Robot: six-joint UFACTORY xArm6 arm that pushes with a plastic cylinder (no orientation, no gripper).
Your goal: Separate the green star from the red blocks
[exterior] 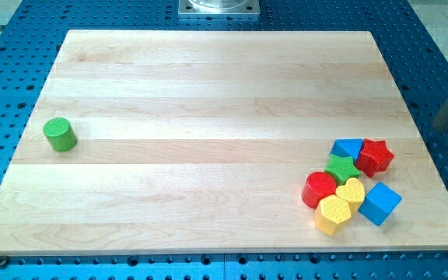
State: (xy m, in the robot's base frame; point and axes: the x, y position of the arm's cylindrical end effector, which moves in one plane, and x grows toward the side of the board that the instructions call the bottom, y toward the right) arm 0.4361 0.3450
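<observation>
A lab bench: wooden board (208,117) on blue perforated table (6,109) (grid of mounting holes)

green cylinder (59,134) far left | blue blocks (348,148), (379,204) | yellow heart (351,191) | yellow hexagon (333,215) | wooden board (208,93)

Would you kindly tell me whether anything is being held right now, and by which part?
Nothing is held; my tip is visible at the right edge, and the green star sits untouched among the red blocks.

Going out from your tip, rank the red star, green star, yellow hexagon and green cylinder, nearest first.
My tip is off the board, at the view's right edge.
1. Red star, right end of the cluster.
2. Green star, just left of the red star.
3. Yellow hexagon, at the cluster's bottom.
4. Green cylinder, alone at the far left.
</observation>
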